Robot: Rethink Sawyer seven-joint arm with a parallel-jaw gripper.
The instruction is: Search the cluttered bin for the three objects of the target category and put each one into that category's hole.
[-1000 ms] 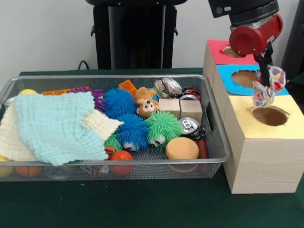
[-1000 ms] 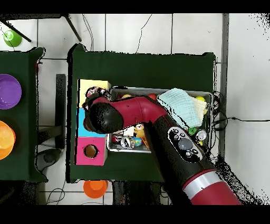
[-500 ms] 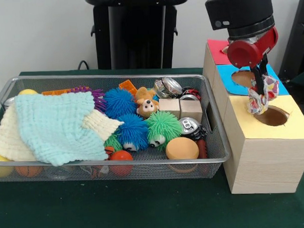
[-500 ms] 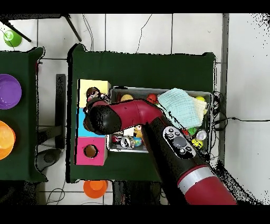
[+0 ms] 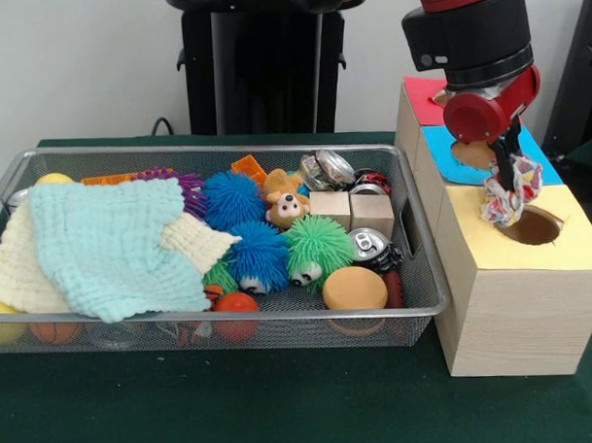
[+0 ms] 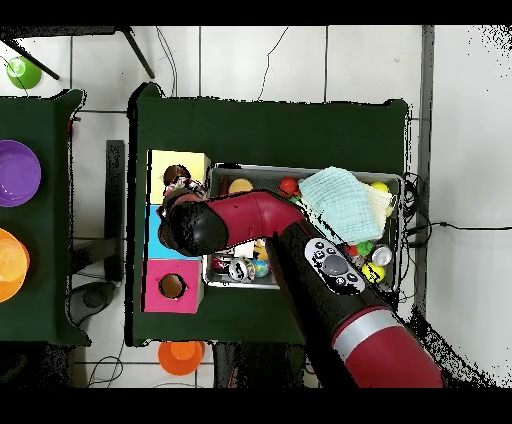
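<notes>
Black gripper (image 5: 509, 171) fingers clamped on ruffled red-blue-yellow patterned cloth bundle (image 5: 509, 193), dangling at rim of round hole in yellow-topped wooden box (image 5: 533, 226).

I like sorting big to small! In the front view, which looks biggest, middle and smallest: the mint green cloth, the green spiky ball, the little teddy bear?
1. Mint green knitted cloth, by far the biggest.
2. Green spiky fuzzy ball.
3. Small brown teddy bear, smallest, though it lies slightly farther back and partly hidden.
</notes>
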